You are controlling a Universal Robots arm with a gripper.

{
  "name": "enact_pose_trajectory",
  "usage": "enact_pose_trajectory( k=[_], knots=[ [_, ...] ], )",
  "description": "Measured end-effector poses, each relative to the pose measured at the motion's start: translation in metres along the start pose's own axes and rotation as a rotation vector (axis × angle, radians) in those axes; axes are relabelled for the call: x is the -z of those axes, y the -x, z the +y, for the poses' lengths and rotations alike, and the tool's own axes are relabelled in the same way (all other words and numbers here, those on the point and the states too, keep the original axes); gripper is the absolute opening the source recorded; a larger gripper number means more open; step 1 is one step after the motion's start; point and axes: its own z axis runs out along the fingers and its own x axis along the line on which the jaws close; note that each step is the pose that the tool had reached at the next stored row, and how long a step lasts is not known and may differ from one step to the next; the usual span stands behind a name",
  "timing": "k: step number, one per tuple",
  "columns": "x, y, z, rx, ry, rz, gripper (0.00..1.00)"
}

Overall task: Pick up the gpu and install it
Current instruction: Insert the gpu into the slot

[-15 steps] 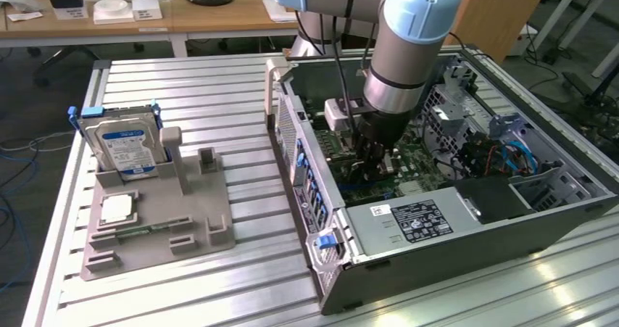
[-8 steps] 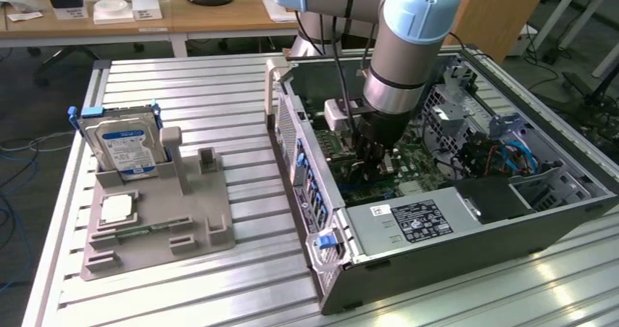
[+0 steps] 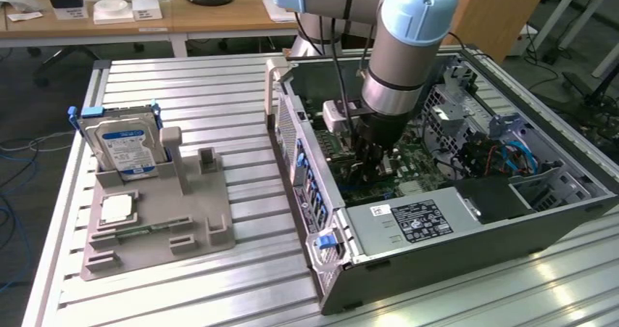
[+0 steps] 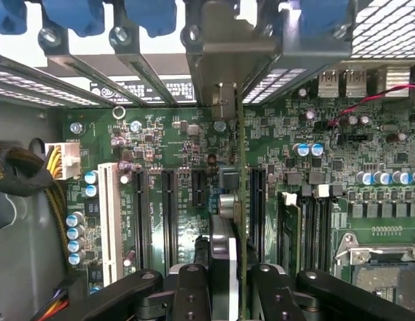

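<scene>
One open computer case (image 3: 425,196), one grey holder tray (image 3: 155,218) and one upright hard drive (image 3: 121,146) stand on the slatted table (image 3: 193,88). The arm reaches steeply down into the case, its gripper (image 4: 224,281) clamped on the single gpu (image 4: 239,200). Seen edge-on, the gpu is a thin green-edged board with a metal end bracket (image 4: 224,80), held upright over the motherboard (image 4: 181,194) slots.

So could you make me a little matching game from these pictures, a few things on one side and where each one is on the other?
Things:
1. gpu
2. hard drive
3. power supply
4. processor chip

Places:
A. lying flat on the grey holder, near its left edge
B. standing upright at the back of the grey holder
C. edge-on above the motherboard, in the pincer
D. in the near corner of the computer case, label up

Pairs: 1-C, 2-B, 3-D, 4-A
</scene>
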Motion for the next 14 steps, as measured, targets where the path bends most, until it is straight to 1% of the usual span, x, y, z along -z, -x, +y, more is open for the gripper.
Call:
enact_pose_trajectory(
  k=[2, 4, 12, 14],
  knots=[
    [-0.0039, 0.0001, 0.0001, 0.000, -0.0004, -0.0011, 0.28],
    [-0.0059, -0.0001, 0.0002, 0.000, -0.0001, -0.0006, 0.28],
    [-0.0068, 0.0000, 0.0006, 0.000, -0.0004, -0.0010, 0.28],
    [-0.0068, 0.0000, 0.0008, 0.000, -0.0015, -0.0011, 0.28]
  ],
)
